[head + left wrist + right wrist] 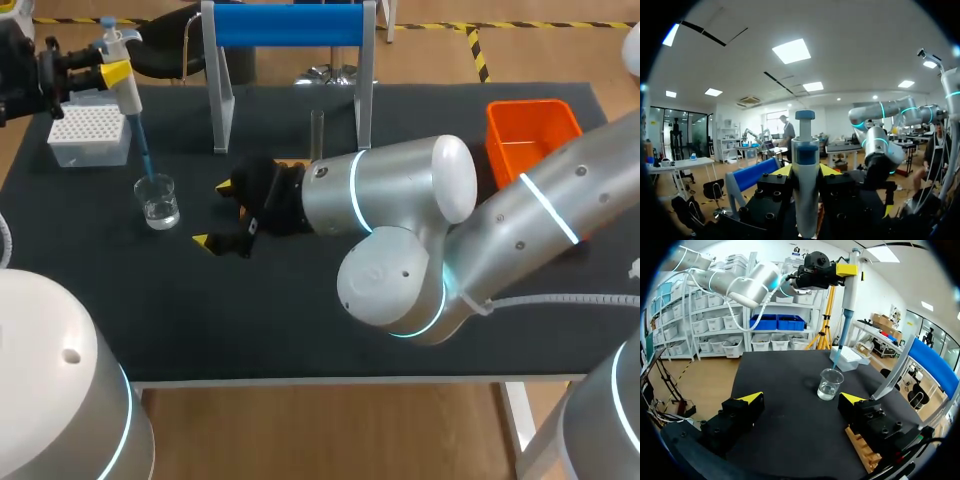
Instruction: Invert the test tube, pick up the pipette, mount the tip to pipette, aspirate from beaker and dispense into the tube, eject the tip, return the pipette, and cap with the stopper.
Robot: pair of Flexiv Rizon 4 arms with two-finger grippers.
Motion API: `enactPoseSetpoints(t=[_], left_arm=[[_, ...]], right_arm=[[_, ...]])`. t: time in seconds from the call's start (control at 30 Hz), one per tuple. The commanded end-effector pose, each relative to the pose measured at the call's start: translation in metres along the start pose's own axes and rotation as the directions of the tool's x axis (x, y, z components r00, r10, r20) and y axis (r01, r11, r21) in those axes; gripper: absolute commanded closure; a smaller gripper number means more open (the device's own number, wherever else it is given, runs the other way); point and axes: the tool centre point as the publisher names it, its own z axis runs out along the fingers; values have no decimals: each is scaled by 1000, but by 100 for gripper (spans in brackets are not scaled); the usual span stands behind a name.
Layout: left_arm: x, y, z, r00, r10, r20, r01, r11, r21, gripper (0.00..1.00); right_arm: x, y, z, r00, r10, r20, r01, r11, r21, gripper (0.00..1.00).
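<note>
- Our left arm enters at the far left corner; its claw (112, 72) grips the pipette (128, 95), whose blue tip points down into the beaker (158, 201) of clear liquid.
- Our right claw (212, 212) hangs open, low over the worktop (300, 320), near the beaker.
</note>
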Motion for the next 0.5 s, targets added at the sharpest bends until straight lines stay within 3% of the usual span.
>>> enactPoseSetpoints(t=[0.03, 0.5], left_arm=[[-5, 6, -3, 1000, 4, -7, -4, 1000, 2, 100], [-13, 15, -8, 1000, 13, -15, -13, 1000, 10, 100]], right_arm=[[0, 0, -1, 1000, 0, -1, 0, 1000, 4, 0], [0, 0, -1, 1000, 0, -1, 0, 1000, 4, 0]])
